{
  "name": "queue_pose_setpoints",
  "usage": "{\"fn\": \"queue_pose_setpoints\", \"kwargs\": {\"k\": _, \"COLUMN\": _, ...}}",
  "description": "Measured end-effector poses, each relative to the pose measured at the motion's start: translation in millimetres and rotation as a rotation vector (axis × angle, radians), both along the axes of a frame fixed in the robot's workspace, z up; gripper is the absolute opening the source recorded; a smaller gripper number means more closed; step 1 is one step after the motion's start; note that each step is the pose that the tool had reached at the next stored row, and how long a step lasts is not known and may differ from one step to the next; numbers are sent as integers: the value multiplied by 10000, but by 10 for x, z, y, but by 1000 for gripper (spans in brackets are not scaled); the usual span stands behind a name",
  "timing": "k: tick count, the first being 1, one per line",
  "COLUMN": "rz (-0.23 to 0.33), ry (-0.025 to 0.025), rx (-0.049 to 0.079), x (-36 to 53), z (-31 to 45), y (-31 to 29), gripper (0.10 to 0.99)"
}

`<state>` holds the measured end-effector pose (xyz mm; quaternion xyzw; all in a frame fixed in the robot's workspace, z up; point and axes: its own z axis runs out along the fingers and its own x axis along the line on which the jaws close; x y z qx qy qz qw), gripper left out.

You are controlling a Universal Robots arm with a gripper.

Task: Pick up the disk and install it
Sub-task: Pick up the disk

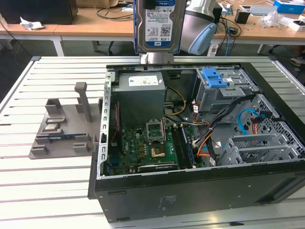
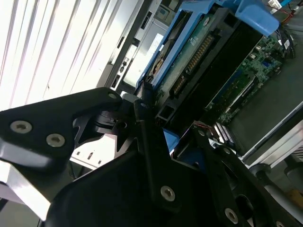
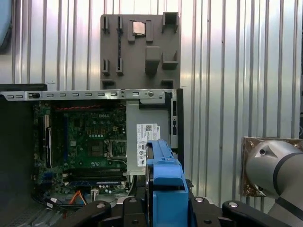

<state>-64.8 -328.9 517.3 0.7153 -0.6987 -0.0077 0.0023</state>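
Black claw clamped on the disk, held in the air clear of the tabletop.
Disk hangs upright (label turned to the exterior view) above the far wall of the open computer case, toward the tabletop's far edge, by the grey power-supply box. Its blue carrier frame sits between the claw's black links in both wrist views. A grey parts fixture lies beside the case, toward the tabletop's edge on the exterior view's left.

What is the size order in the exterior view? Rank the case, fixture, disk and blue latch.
1. case
2. fixture
3. disk, raised and cut off by the picture's top edge, so its place against the fixture is unsure
4. blue latch
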Motion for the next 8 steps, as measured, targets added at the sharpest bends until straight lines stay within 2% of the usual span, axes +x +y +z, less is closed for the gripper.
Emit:
{"fn": "queue_pose_setpoints", "kwargs": {"k": 2, "rz": 1, "ry": 0, "rx": 0, "x": 0, "z": -4, "y": -40, "gripper": 369}}
{"fn": "queue_pose_setpoints", "kwargs": {"k": 8, "rz": 0, "ry": 0, "rx": 0, "x": 0, "z": -12, "y": -104, "gripper": 369}}
